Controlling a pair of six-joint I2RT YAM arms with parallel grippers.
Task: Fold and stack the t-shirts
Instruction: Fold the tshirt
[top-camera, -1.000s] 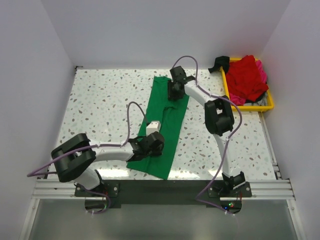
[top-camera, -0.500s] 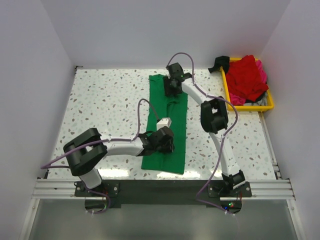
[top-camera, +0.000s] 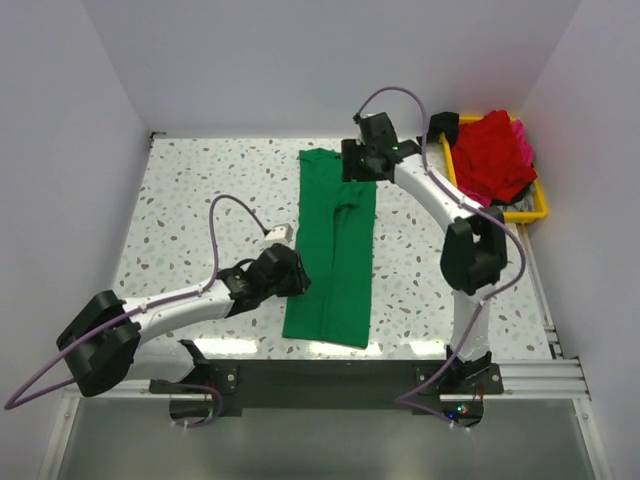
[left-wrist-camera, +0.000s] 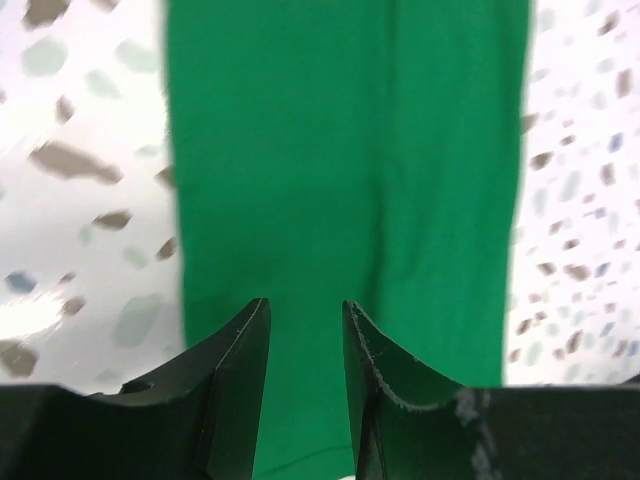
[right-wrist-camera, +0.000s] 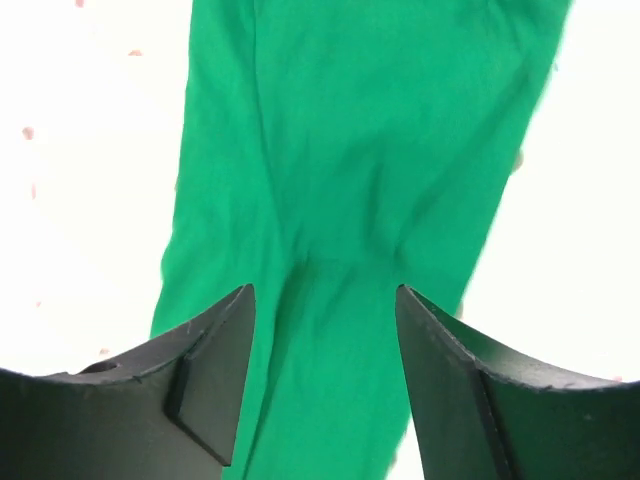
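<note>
The bright green t-shirt (top-camera: 335, 250) lies flat in the middle of the table, folded into a long narrow strip running from far to near. My left gripper (top-camera: 296, 279) is just off the strip's left edge, open and empty; in the left wrist view (left-wrist-camera: 305, 310) the green cloth (left-wrist-camera: 345, 150) lies beyond the fingertips. My right gripper (top-camera: 357, 166) is over the far end of the strip, open wide and empty; the right wrist view (right-wrist-camera: 325, 295) shows green cloth (right-wrist-camera: 370, 150) below it. Red and pink t-shirts (top-camera: 492, 152) are heaped in the tray.
A yellow plastic tray (top-camera: 505, 215) stands at the back right corner of the table. A black object (top-camera: 438, 126) sits beside its far left corner. The speckled table top (top-camera: 200, 200) stretches out left of the shirt.
My left gripper has pulled back to the left, off the green shirt. My right gripper has shifted a little to the right at the far end. The strip now lies straight.
</note>
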